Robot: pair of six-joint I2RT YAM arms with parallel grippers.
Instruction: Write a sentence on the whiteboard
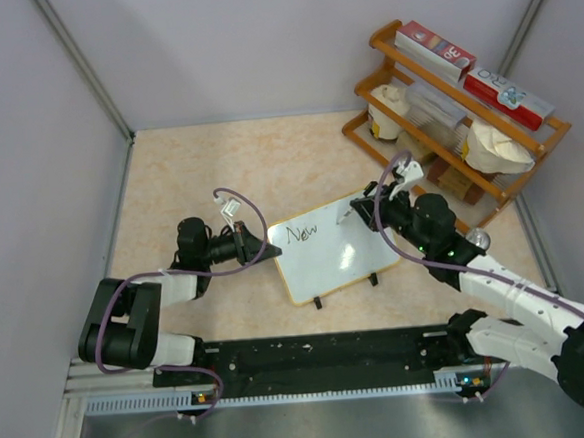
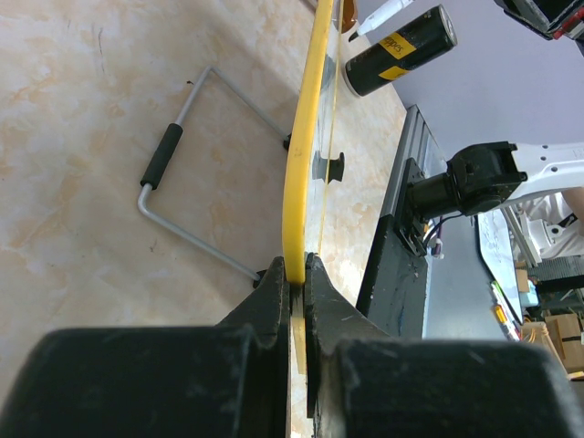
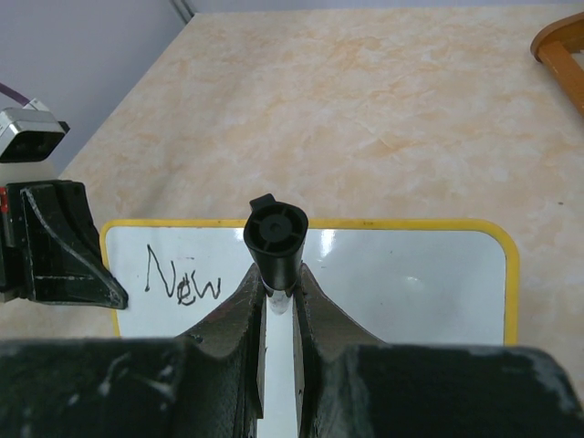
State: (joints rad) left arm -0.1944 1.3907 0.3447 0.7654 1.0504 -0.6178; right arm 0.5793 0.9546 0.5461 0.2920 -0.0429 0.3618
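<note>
White whiteboard (image 1: 329, 246) on table (image 1: 198, 165), "New" (image 1: 303, 233) at its 10 o'clock. Left pincer (image 1: 257, 245) clenched on 9 o'clock edge; right pincer (image 1: 369, 206) grasping marker (image 3: 276, 239). Risk: hard stroke tips board, skewing letters.

Bright, even light from above leaves soft shadows, faint glare on the whiteboard (image 3: 392, 274), and blurred fingers (image 2: 269, 315) nearest both wrist cameras.

Overhead camera looks down; both close wrist views share the whiteboard (image 1: 333, 254).
</note>
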